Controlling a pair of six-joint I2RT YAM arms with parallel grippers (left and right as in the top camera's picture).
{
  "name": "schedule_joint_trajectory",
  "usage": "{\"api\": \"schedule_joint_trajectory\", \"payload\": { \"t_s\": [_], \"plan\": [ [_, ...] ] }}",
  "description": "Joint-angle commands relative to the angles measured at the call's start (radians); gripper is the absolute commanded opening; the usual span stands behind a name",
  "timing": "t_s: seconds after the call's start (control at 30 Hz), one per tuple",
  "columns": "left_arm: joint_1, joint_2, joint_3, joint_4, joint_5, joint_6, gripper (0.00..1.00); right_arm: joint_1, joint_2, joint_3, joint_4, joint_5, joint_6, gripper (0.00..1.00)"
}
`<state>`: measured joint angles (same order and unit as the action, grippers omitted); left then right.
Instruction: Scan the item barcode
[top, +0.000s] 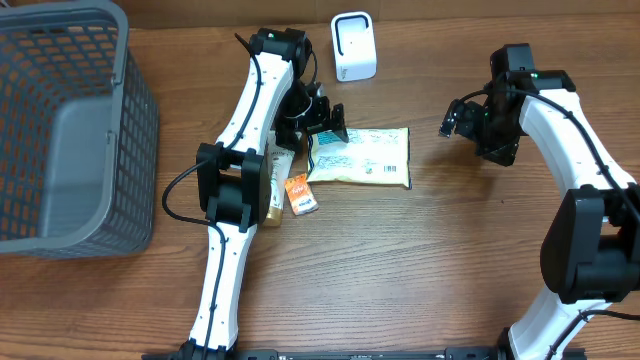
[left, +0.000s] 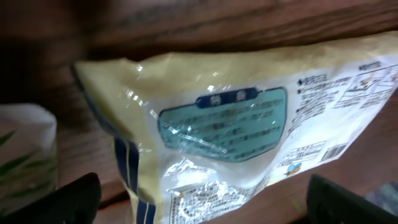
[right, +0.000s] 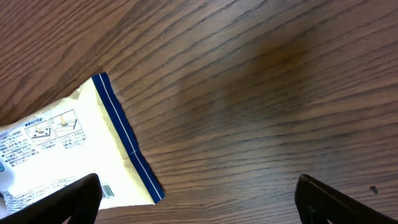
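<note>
Item: pale yellow flat plastic packet with blue end stripes (top: 360, 157), lying flat on the brown wooden counter (top: 420, 270), long axis running side to side. We find the left end effector (top: 322, 122) over its left end, jaws spread, grasping nothing. The left arm reaches forward, its wrist folded back down. The right end effector (top: 458, 118), likewise released, hangs apart beyond the packet's right end.

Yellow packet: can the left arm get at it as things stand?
Probably yes. The left gripper hangs open just over the left end of the packet. The left wrist view shows the packet lying between the wide jaws, with nothing in the way.
</note>
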<state>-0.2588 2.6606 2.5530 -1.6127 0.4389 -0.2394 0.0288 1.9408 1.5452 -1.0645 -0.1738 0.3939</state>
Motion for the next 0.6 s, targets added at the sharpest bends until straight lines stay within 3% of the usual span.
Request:
{"api": "schedule_joint_trajectory", "payload": {
  "t_s": [0.0, 0.07, 0.2, 0.5, 0.57],
  "plan": [
    [-0.004, 0.014, 0.001, 0.022, 0.037, 0.037, 0.89, 0.005, 0.002, -0.007, 0.005, -0.005, -0.006, 1.0],
    [-0.005, 0.021, 0.001, 0.03, 0.037, 0.034, 0.86, 0.005, 0.002, -0.007, 0.002, -0.005, -0.006, 1.0],
    [-0.005, 0.053, 0.001, 0.035, 0.03, 0.034, 0.93, 0.005, 0.002, -0.007, -0.002, -0.008, -0.006, 1.0],
    [-0.005, 0.103, 0.001, 0.057, 0.031, 0.035, 0.93, 0.005, 0.002, -0.007, 0.0, -0.015, -0.006, 1.0],
    [-0.005, 0.103, 0.001, 0.074, 0.039, 0.034, 0.85, 0.005, 0.002, -0.009, 0.005, -0.016, -0.005, 1.0]
  ]
}}
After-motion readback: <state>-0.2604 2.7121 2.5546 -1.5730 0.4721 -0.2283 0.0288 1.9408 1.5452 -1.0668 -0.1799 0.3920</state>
